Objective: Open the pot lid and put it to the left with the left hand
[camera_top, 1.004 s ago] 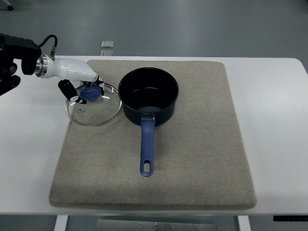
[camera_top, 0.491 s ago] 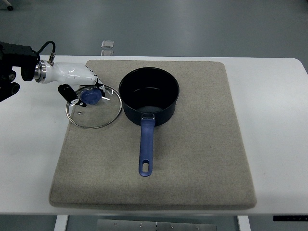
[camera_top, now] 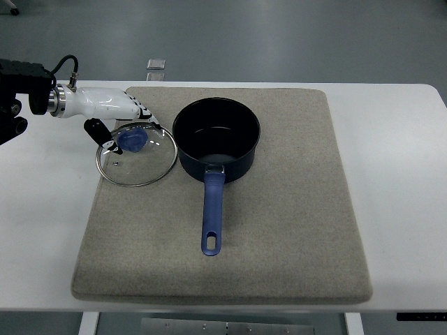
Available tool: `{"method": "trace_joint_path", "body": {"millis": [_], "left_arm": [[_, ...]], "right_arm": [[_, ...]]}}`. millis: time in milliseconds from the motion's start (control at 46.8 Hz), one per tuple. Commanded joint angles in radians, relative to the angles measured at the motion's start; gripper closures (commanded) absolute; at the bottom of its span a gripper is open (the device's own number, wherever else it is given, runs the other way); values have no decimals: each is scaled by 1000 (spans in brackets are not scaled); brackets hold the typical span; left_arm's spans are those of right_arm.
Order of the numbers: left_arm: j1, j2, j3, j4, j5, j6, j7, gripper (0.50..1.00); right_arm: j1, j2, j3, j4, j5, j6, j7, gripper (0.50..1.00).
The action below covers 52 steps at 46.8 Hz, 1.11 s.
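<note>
The dark blue pot stands uncovered on the grey mat, its blue handle pointing toward the near edge. The glass lid with its blue knob lies flat on the mat's left side, its rim close to the pot's left wall. My left hand comes in from the left and hovers just behind the knob. It is open: the dark thumb sits left of the knob, the other fingers behind it, and the knob shows in full. The right arm is out of sight.
The mat covers most of the white table. A small clear block sits at the table's far edge, behind the lid. Bare white tabletop shows left of the mat, under my left forearm.
The lid has settled flat on the mat. My left hand has let go of the knob and opened wide, uncovering it.
</note>
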Motion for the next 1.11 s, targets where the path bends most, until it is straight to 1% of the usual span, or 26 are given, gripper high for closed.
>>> {"method": "trace_joint_path", "body": {"millis": [0, 85, 192, 299, 448, 534, 662, 705, 769, 833, 918, 961, 1025, 1089], "left_arm": [[-5, 3, -2, -2, -6, 3, 0, 583], [-12, 18, -24, -5, -38, 2, 0, 581], [-20, 40, -61, -11, -74, -1, 0, 566], [-35, 44, -132, -16, -115, -1, 0, 564], [-44, 44, -252, -14, -241, -12, 0, 544], [-51, 31, -289, -7, -314, -12, 0, 546], [-46, 9, -305, 5, -469, 14, 0, 549], [-41, -25, -306, 31, -538, 26, 0, 549], [-38, -87, -303, 105, -649, 60, 0, 546], [-37, -156, -301, 208, -745, 85, 0, 546], [-35, -267, -304, 369, -854, 89, 0, 551], [-35, -310, -306, 432, -905, 89, 0, 555], [-37, -353, -306, 490, -982, 91, 0, 559], [-37, -368, -306, 507, -1054, 91, 0, 568]], "right_arm": [[-1, 0, 0, -1, 0, 0, 0, 583], [-1, 0, 0, 1, 0, 0, 0, 583], [-1, 0, 0, 1, 0, 0, 0, 583], [-1, 0, 0, 1, 0, 0, 0, 583], [1, 0, 0, 1, 0, 0, 0, 583], [-1, 0, 0, 1, 0, 0, 0, 583], [1, 0, 0, 1, 0, 0, 0, 583], [-1, 0, 0, -1, 0, 0, 0, 583], [1, 0, 0, 1, 0, 0, 0, 583], [1, 0, 0, -1, 0, 0, 0, 583], [1, 0, 0, -1, 0, 0, 0, 583], [1, 0, 0, -1, 0, 0, 0, 583], [1, 0, 0, -1, 0, 0, 0, 583], [-1, 0, 0, 1, 0, 0, 0, 583]]}}
